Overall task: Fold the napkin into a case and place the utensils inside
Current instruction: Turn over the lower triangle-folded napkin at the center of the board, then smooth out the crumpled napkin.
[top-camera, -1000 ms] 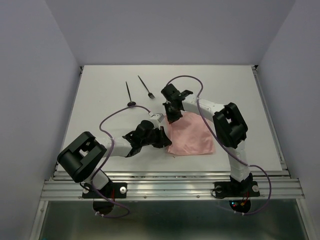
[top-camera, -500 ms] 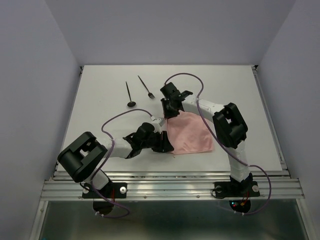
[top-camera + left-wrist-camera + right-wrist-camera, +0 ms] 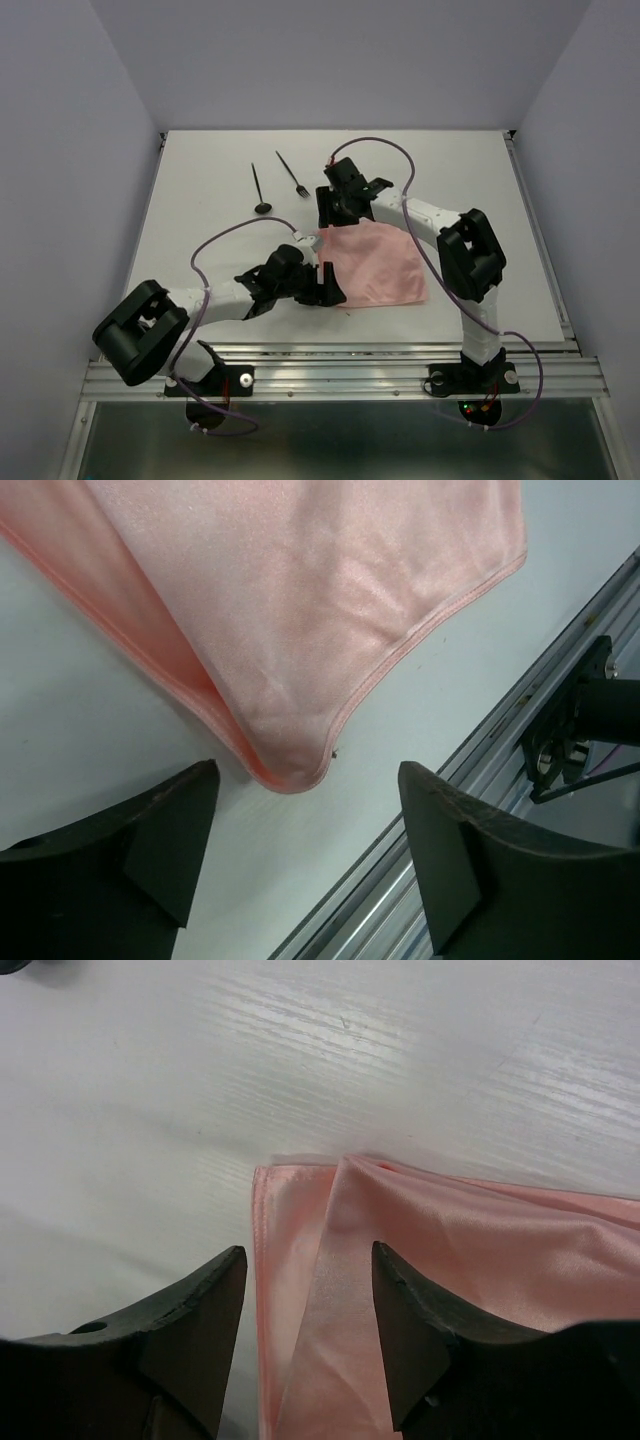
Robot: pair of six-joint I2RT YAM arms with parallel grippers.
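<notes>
That napkin point(image 3: 375, 262) is going to handle like nothing. It's thin, light and floppy with a satin-ish sheen, so my guess is it'll slide on the white table point(image 3: 200, 240) and on itself. It lies flat and doubled over, with a stitched hem along the edge and a soft rounded fold.

Your left gripper point(image 3: 305, 810) has its fingers spread wide and empty. The near corner of the cloth pokes into the gap between them, just short of the tips. Your right gripper point(image 3: 308, 1260) is spread wide too, holding nothing, with the far corner sitting between its two fingers. There the top layer is creased into a little ridge and the lower one peeks out beside one finger.

I'd pinch at the corners, right on the hem since it's the firmest bit. Catch both layers, or I reckon only the top sheet lifts.

The fork point(image 3: 293, 176) and spoon point(image 3: 260, 190) are slim, hard and black. They lie off to the side of the right fingers, apart from the cloth and flat on the table, so they're probably fiddly to pick up.
</notes>
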